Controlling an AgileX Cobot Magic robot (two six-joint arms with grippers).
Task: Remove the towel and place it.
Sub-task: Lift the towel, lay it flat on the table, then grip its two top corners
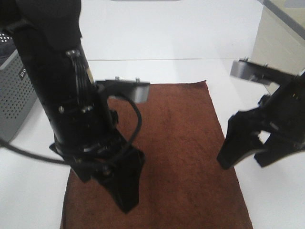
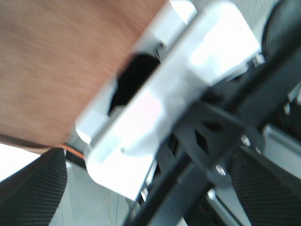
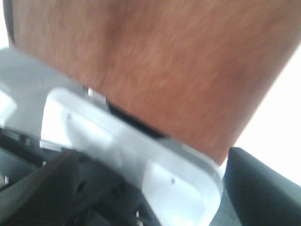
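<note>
The towel (image 1: 181,157) lies flat on the bench (image 1: 33,191) beside the basket (image 1: 14,90), its long axis running from level with the basket nearward. Left claw (image 1: 112,183) and right claw (image 1: 245,162) hang above, both spread wide and empty.

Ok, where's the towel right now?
In the exterior high view the towel lies spread flat in the middle of the white table, right of the grey basket at the left edge.

It looks like a robot lab: a plain white table (image 1: 167,38), a black left arm (image 1: 57,86) and right arm (image 1: 286,109) above it, a towel (image 1: 186,143), a grey perforated basket (image 1: 14,90).
</note>
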